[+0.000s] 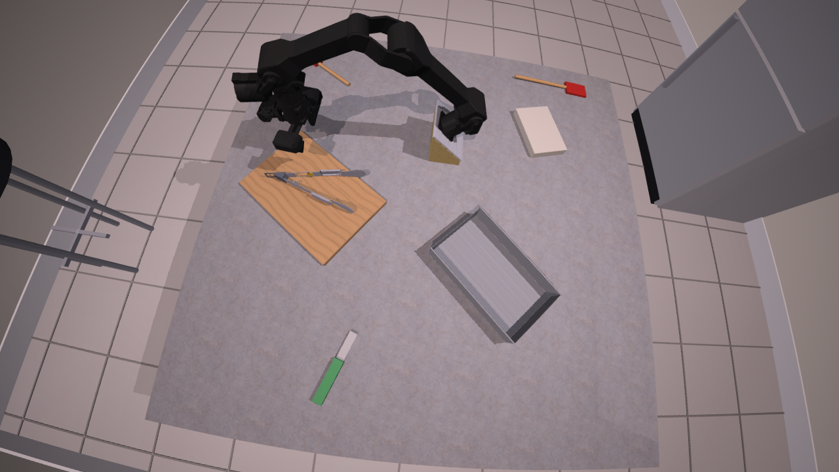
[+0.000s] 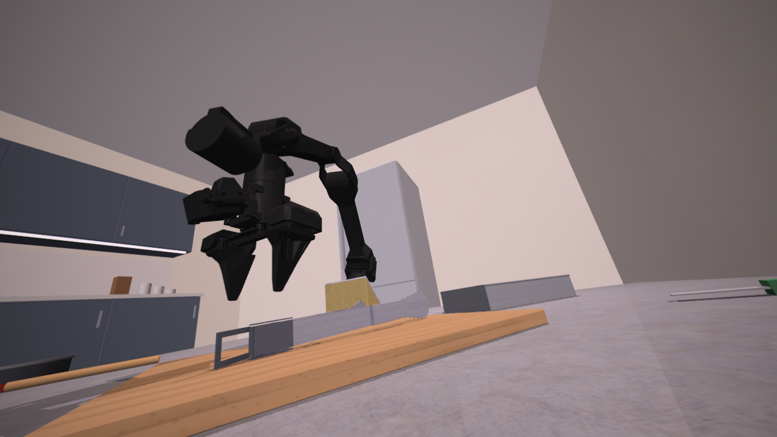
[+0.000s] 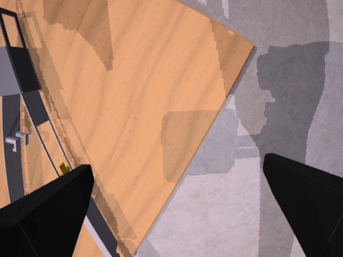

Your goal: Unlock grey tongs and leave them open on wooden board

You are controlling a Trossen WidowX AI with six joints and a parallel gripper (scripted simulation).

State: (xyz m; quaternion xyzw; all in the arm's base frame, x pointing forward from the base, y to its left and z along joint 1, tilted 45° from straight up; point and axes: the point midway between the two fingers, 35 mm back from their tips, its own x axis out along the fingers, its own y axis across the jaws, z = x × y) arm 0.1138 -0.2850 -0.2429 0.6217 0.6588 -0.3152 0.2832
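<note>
The grey tongs (image 1: pixel 330 172) (image 2: pixel 326 325) (image 3: pixel 26 69) lie on the wooden board (image 1: pixel 322 235) (image 2: pixel 326 364) (image 3: pixel 143 82), their two arms spread in a V from the hinge end. In the top view, the tip of one arm juts past the board's edge; the other tip is over the board. A small yellow piece (image 1: pixel 309 174) (image 3: pixel 64 169) shows on one arm. My gripper (image 2: pixel 255 294) (image 3: pixel 179 168) is wide open, fingers down and empty, above the tongs and to one side, over the board's edge. The roasting tin (image 1: pixel 516 252) (image 2: pixel 505 296) holds nothing.
A yellow wedge block (image 1: pixel 444 152) (image 2: pixel 345 293) stands beside my arm's base. A cream block (image 1: pixel 541 130) and a red-headed spatula (image 1: pixel 575 89) lie beyond it. Another wooden handle (image 1: pixel 334 74) lies behind the arm. A green-handled tool (image 1: pixel 327 381) (image 2: pixel 768 285) lies at the front.
</note>
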